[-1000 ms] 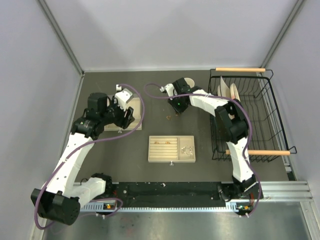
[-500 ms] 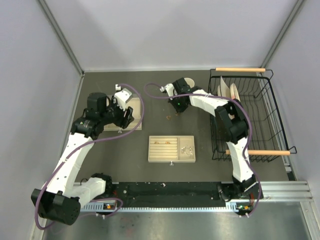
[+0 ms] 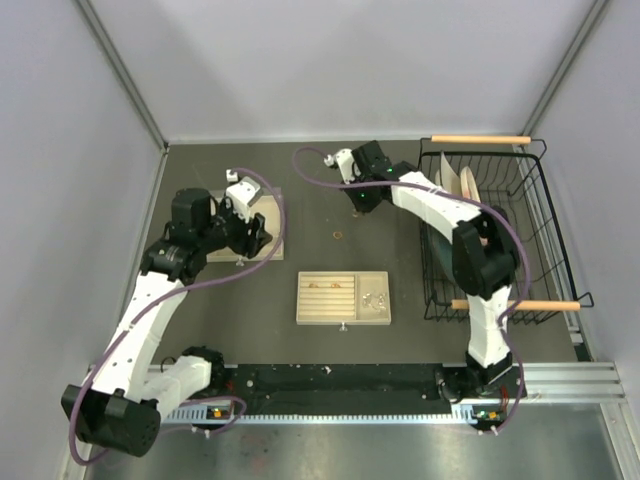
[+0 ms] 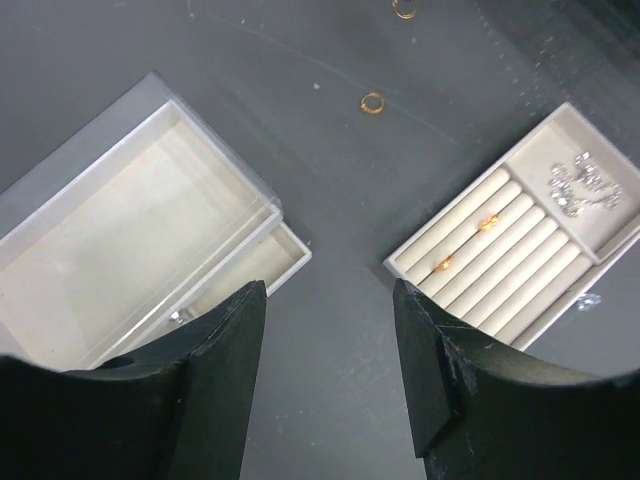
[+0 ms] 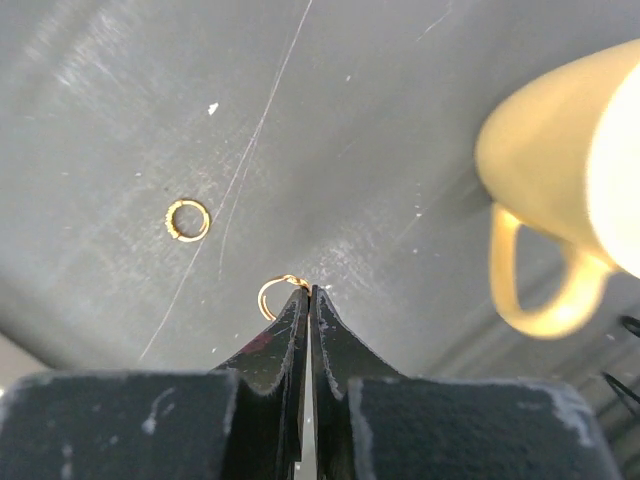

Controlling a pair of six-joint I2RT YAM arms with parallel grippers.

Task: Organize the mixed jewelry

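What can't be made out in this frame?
Right wrist: yellow mug blurred, cut by the right edge.
Left wrist: far ring cut by the top edge.
Top external: rings in the jewelry box too small to count; pinched ring hidden under the right gripper.

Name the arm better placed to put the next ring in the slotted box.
Right. The right gripper is shut on a gold ring beside the yellow mug; the left gripper hangs open and empty near the shallow cream tray.
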